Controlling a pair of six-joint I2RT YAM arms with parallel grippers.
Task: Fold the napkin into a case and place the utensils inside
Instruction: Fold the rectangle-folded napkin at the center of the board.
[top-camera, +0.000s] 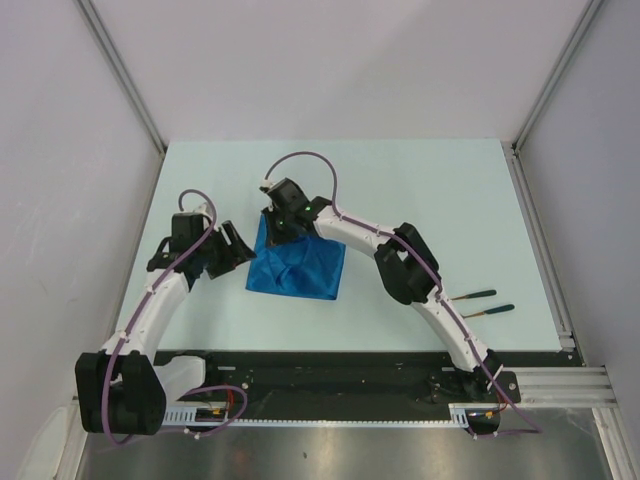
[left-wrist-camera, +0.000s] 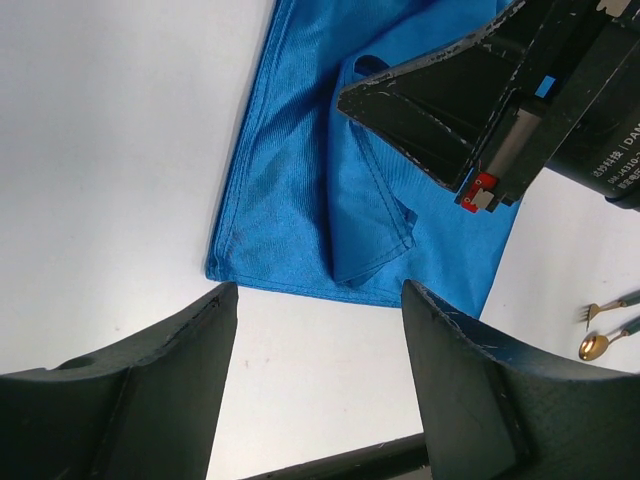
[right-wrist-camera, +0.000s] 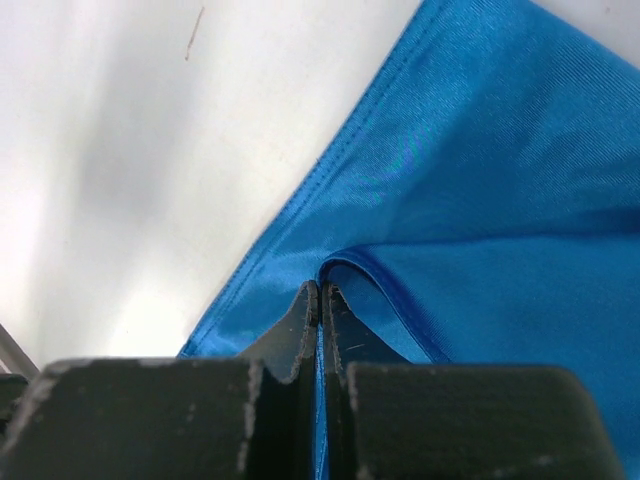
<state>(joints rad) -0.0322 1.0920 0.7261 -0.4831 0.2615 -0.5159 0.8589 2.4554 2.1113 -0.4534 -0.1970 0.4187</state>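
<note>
The pale green table (top-camera: 420, 190) lies bare on every side of the bright royal-blue soft cloth napkin (top-camera: 297, 268). The widest open stretch is to the right of the napkin. Its hemmed left edge (left-wrist-camera: 245, 170) runs straight, and one flap is folded over its middle, leaving a loose point.

Just left of the napkin, the black two-finger left gripper (top-camera: 238, 245) hovers with its jaws spread wide. It holds nothing and touches nothing. In its wrist view the napkin's near edge lies just past the fingertips (left-wrist-camera: 225, 300).

At the napkin's far left corner, the black right gripper (top-camera: 277, 225) has its jaws pressed together on a folded hem. Blue cloth shows between the fingers (right-wrist-camera: 300, 320). Its housing carries a small red tab and white lettering that starts "DAM" and is cut off by the frame edge. A smaller line below is too small to read.

Well right of the napkin, past the right forearm, lie a gold-headed fork (left-wrist-camera: 610, 308) and spoon (left-wrist-camera: 600, 343) with slim dark handles. They lie side by side near the table's front edge.
</note>
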